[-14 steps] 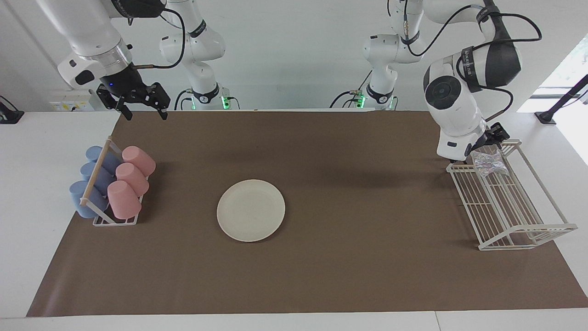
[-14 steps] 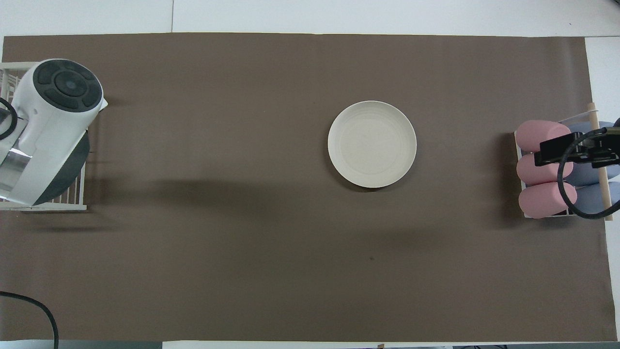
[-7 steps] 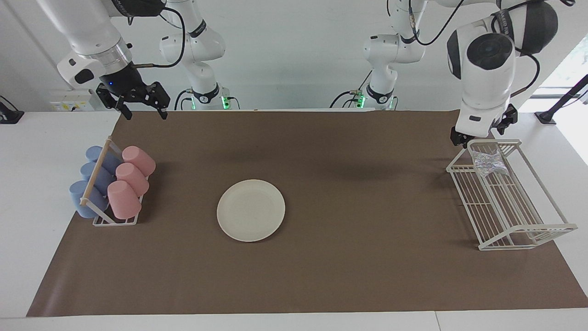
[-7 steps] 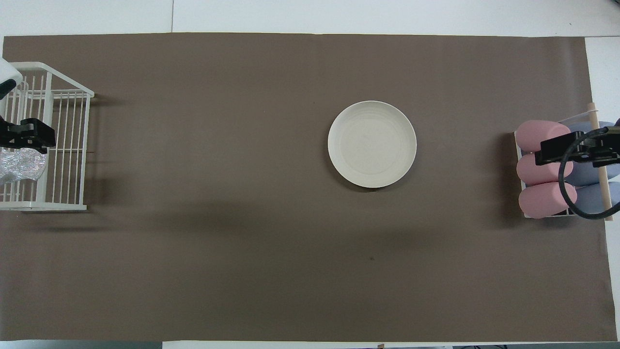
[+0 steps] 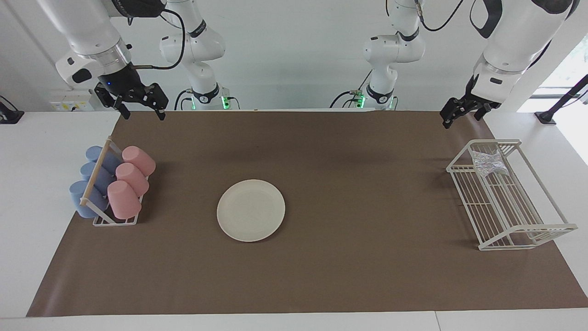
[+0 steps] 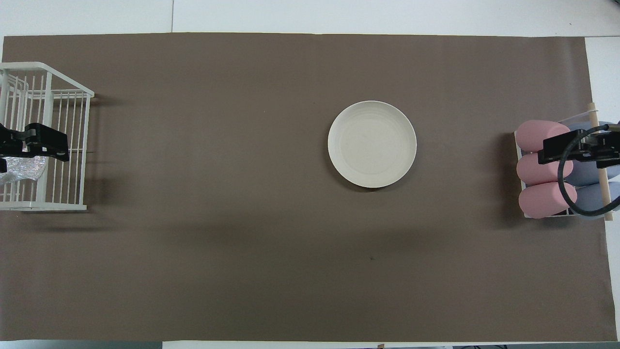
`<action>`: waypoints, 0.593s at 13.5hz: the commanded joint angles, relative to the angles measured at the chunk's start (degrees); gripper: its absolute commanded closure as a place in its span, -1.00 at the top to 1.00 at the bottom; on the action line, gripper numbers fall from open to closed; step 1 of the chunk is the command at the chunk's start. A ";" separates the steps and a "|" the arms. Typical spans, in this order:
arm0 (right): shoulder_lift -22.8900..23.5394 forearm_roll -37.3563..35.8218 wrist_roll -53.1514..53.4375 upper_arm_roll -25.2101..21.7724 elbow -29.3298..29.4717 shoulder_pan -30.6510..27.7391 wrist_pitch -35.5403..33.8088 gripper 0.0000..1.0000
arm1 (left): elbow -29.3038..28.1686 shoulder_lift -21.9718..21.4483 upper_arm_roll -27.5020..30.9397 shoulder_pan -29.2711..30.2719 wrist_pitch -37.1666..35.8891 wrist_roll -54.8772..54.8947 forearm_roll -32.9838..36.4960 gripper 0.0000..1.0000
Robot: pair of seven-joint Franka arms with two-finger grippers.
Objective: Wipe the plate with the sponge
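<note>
The cream-white plate (image 5: pixel 251 210) (image 6: pixel 372 144) lies flat on the brown mat, near its middle and somewhat toward the right arm's end. The silvery crinkled sponge (image 5: pixel 489 163) (image 6: pixel 19 169) rests in the white wire rack (image 5: pixel 528 230) (image 6: pixel 68 194), at the rack's end nearer to the robots. My left gripper (image 5: pixel 461 118) hangs open and empty in the air above that end of the rack, well clear of the sponge. My right gripper (image 5: pixel 143 114) waits open and empty, raised over the mat's corner above the cup holder.
A small wire holder (image 5: pixel 115 221) at the right arm's end carries pink cups (image 5: pixel 123 198) (image 6: pixel 542 169) and blue cups (image 5: pixel 85 197) lying on their sides. The brown mat (image 5: pixel 367 184) covers most of the white table.
The left arm has lifted up and back from the rack. Its gripper has risen away from the sponge, which stays in the rack. The right gripper has barely shifted.
</note>
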 commanded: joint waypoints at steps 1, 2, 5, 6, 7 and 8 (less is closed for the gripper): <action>-0.27 -1.18 1.05 0.57 -0.04 -0.27 0.46 1.00 | -0.07 -2.79 0.03 0.40 -2.49 0.03 -3.44 1.00; -0.27 -1.18 1.14 0.57 0.05 -0.27 0.37 1.00 | -0.42 -3.93 0.12 0.05 -3.10 0.21 -3.63 1.00; -0.27 -1.18 1.14 0.57 -0.04 -0.27 0.37 1.00 | -1.03 -3.95 0.12 -0.83 -3.55 0.65 -3.71 1.00; -0.27 -1.18 1.14 0.57 -0.04 -0.27 0.37 1.00 | -1.64 -3.95 0.21 -0.92 -2.85 1.26 -3.72 1.00; -0.27 -1.18 1.14 0.57 0.05 -0.27 0.28 1.00 | -1.56 -3.51 0.30 -0.92 -1.54 2.83 -4.24 1.00; -0.27 -1.18 1.14 0.57 -0.04 -0.27 0.28 1.00 | -1.65 -3.24 0.47 -0.92 -0.57 3.89 -4.68 1.00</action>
